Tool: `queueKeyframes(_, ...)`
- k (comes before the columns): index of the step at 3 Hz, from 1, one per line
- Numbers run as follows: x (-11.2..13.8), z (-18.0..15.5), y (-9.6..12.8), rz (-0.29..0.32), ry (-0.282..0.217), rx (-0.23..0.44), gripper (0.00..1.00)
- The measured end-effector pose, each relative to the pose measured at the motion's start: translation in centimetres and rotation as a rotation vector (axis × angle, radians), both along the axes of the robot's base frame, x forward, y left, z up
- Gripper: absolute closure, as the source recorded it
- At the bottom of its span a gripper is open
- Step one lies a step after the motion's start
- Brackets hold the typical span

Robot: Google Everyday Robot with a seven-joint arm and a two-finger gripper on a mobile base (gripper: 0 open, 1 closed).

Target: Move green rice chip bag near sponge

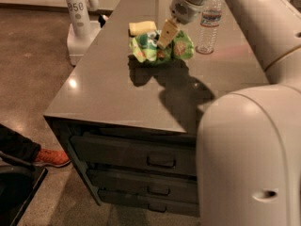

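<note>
Gripping: gripper has the green rice chip bag pinched at its top middle; tan fingers clamped on the crinkled film, pointing down & a bit left.
bag pos: over far half of the surface, nearer the far-left corner than the near edge. Looks raised off the top, w/ a dark shadow on the surface just on its near side; can't tell if the lowest fold touches.
bag look: light green, dark green round logo facing cam, orange-tan chip pics on its rt part.
sponge: pale yellow block lying flat twd the far-left corner, just behind the bag. Bag's top overlaps its near edge in view; can't tell if touching.
water bottle: clear, upright, around the middle of the surface, rt of the bag & apart from it.
arm: white, comes in from upper rt, above the bottle.
robot body: big white shell, hides the near-right corner.
drawers: dark, w/ handles, below the near edge.
other robot: white, marked 050, on the floor past the left edge.
shoe: orange, on the floor off the near-left corner.
</note>
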State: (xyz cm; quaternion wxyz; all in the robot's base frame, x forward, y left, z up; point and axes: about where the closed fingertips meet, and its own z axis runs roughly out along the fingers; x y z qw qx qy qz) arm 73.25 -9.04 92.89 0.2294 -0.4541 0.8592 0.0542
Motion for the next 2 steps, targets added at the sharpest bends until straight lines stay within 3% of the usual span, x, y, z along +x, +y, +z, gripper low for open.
queueKeyframes(1,3.4,0.2,1.0,-0.104,-0.039,0.021,1.00)
queueKeyframes(2,5.5,0.6,3.2,-0.134,-0.072,0.040,0.97)
